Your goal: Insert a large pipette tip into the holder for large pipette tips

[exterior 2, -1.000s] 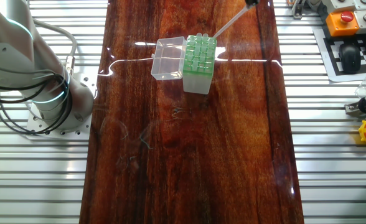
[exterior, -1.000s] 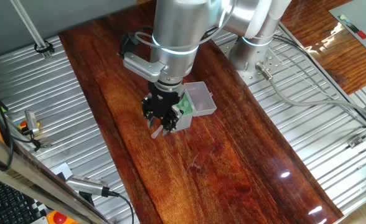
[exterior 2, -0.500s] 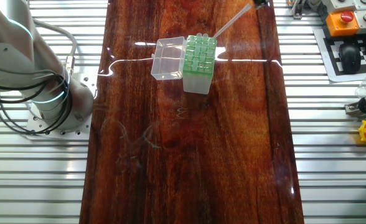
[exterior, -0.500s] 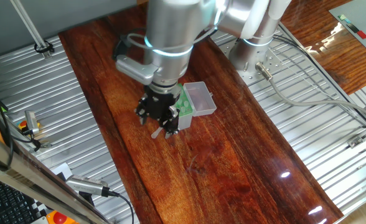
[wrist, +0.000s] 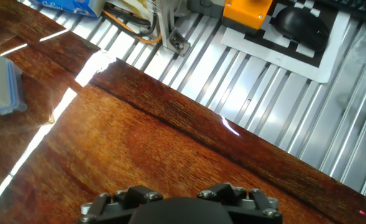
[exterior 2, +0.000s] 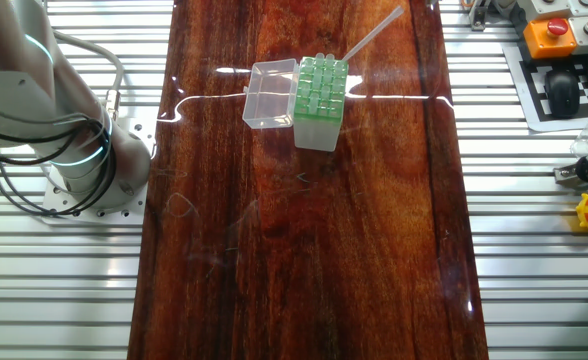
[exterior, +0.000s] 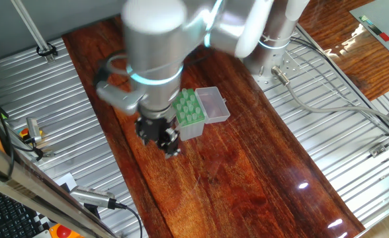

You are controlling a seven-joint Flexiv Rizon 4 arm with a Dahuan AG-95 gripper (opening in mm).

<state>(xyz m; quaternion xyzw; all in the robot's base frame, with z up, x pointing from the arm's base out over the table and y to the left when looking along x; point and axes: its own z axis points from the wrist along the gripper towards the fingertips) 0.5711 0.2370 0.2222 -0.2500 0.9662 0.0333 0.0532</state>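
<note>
While the arm is a blur in one fixed view, the claw [exterior: 161,137] hangs well above the counter [exterior 2: 354,250], just beside the holder for large pipette tips [exterior 2: 320,98] and off its green top. Are its fingers parted or closed, and is anything between them? I cannot tell: motion smears it, and the hand view shows only the claw's base, no fingers.

From the other fixed view, the large pipette tip [exterior 2: 374,33] runs as a pale slanted line from the holder's far corner out toward the counter's edge. One end is right at the box. Whether it rests on the wood or is held aloft, I cannot say.

The dangers, as I judge them: the tip is slender and slanted, so a skewed grip would bring it to the green holes at an angle and it would jam or skid off. A bump from the claw could shove the light box. A tip near the edge could roll off.

The clear hinged lid [exterior 2: 270,95] lies open on the far side of the holder from the tip, out of the way. An orange button box [wrist: 248,10] and a mouse [wrist: 301,22] sit beyond the counter, close together.
</note>
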